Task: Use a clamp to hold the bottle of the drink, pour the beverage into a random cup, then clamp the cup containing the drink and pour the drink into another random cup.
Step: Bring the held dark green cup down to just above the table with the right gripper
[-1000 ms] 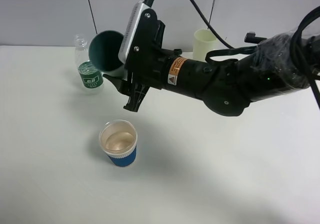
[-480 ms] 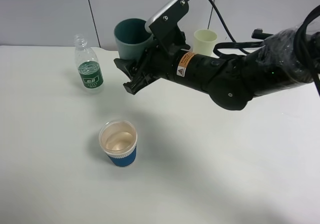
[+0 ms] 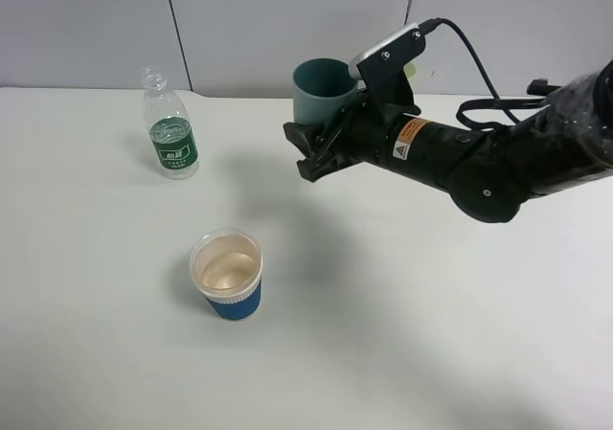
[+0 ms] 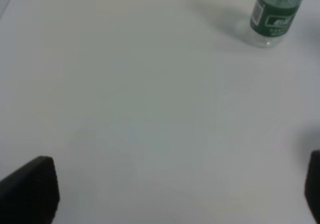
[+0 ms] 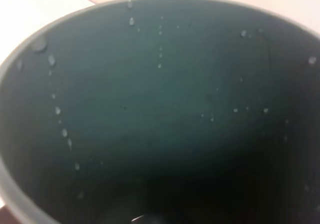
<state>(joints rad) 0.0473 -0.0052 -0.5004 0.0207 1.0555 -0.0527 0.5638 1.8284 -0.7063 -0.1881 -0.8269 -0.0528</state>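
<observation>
The jaws of the right gripper pinch the dull teal smooth plastic tumbler and hold it roughly upright above the back of the white desk, droplets clinging to its dark inner wall in the right wrist view. The left gripper's jaws stand spread wide over bare desk, holding nothing, with only their dark tips showing. Further out, the small clear plastic bottle with a dark green label stands upright at the far left, and the short blue-sleeved paper cup with clear liquid inside stands near the front, well apart from both.
</observation>
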